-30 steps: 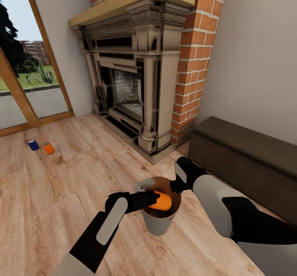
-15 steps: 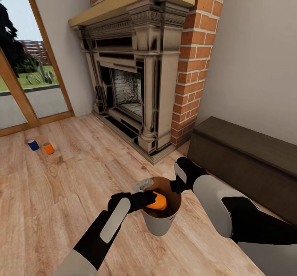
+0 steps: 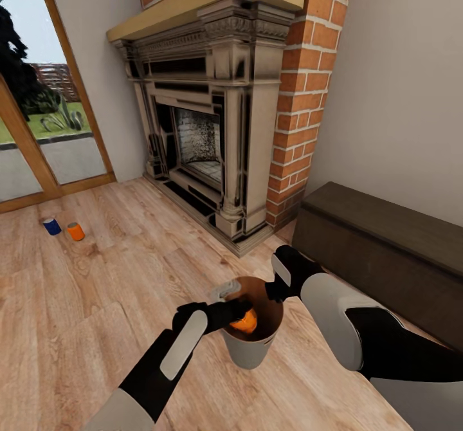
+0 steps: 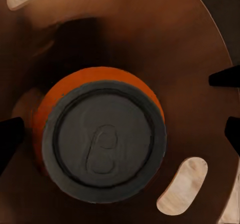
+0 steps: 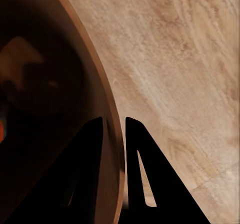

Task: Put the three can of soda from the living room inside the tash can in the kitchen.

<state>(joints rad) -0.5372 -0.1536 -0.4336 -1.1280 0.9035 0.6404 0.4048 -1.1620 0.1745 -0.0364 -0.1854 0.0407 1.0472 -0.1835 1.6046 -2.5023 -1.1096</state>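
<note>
1. Can (image 3: 245,321) is dropping deeper into the bin (image 3: 251,348) than a second ago.
2. Left gripper (image 3: 235,307) is hanging wide over the bin, can released.
3. Right gripper (image 5: 114,129) is pinching the bin's rim.
4. Two cans (image 3: 63,228) are waiting far from the bin.

Glossy black arms with pale grey-white panels; black, tapered fingers (image 5: 145,174) on each end effector.

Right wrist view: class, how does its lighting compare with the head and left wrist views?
Right wrist view: bin interior near black, floor bright. Head view: evenly lit, sharp, soft shadow under bin. Left wrist view: dim brown, orange can lid close and slightly soft.
</note>
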